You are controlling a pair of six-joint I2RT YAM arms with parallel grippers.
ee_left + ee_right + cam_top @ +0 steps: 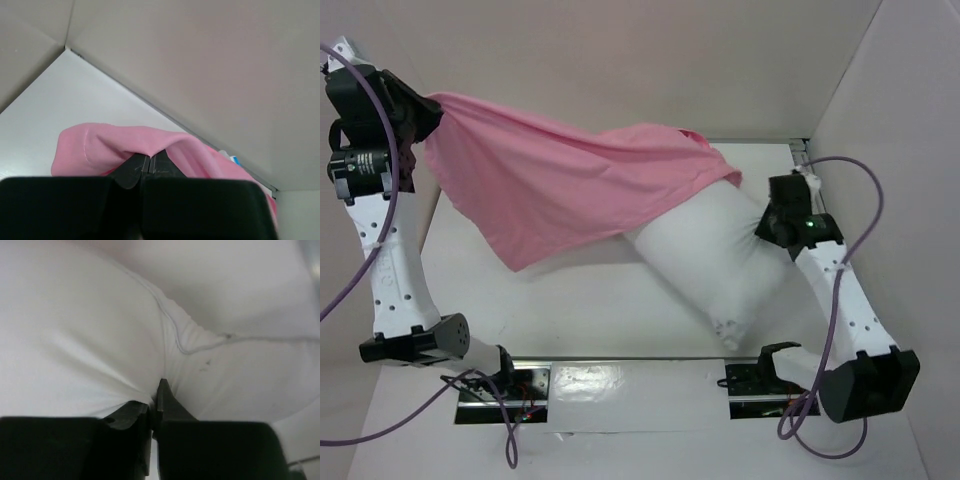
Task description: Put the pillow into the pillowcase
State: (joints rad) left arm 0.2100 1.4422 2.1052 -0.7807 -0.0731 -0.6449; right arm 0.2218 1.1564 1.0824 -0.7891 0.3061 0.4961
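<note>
The pink pillowcase (570, 185) hangs stretched from the far left toward the middle, lifted off the table. My left gripper (428, 112) is shut on its left edge and holds it high; in the left wrist view the pink cloth (100, 145) drapes over my closed fingertips (150, 161). The white pillow (715, 255) lies diagonally at the right, its upper end tucked under the pillowcase's right edge. My right gripper (765, 228) is shut on the pillow's right side; the right wrist view shows white fabric (100, 330) pinched at my fingertips (157, 395), with small dark specks nearby.
White walls enclose the table on the left, back and right. Two black mounts (760, 385) sit at the near edge by the arm bases. Purple cables loop beside both arms. A small white and blue object (231, 158) shows by the back wall.
</note>
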